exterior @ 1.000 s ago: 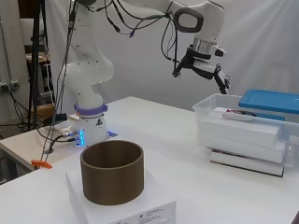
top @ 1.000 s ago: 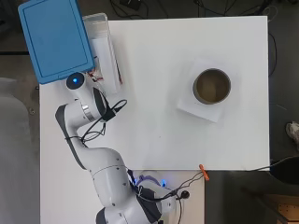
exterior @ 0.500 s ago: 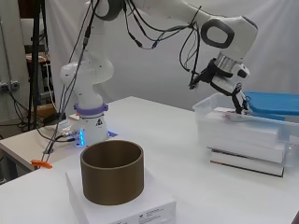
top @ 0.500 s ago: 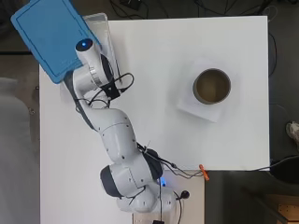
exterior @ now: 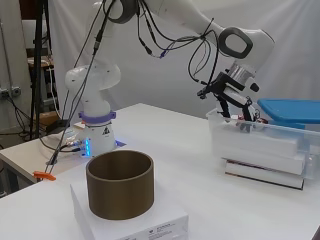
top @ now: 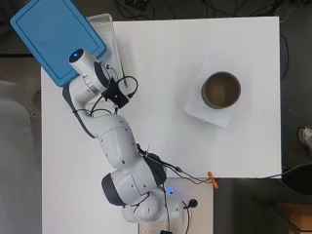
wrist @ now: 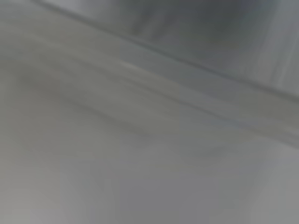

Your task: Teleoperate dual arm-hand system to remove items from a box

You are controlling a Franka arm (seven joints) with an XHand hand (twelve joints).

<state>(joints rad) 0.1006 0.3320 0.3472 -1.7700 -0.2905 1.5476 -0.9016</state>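
A clear plastic box (exterior: 265, 146) stands on the table's far side, and in the overhead view the clear box (top: 104, 23) shows at the top left, mostly under the arm. A blue lid (exterior: 292, 110) rests tilted across its back; from above the blue lid (top: 52, 35) juts past the table's corner. The hand (exterior: 236, 106) reaches down into the box's near end, beside a small dark and red item (exterior: 250, 120). White flat things lie inside the box. From above the hand is hidden by the arm. The wrist view is only grey blur.
A brown open cylinder (top: 221, 89) stands on a flat white carton (top: 194, 108) at the table's right; in the side view the cylinder (exterior: 120, 184) is up front. An orange clip (top: 212, 177) and cables lie by the arm's base.
The hand has swung over from in front of the box and come down into its near end. Box and cylinder have stayed in place, but the lid has turned.
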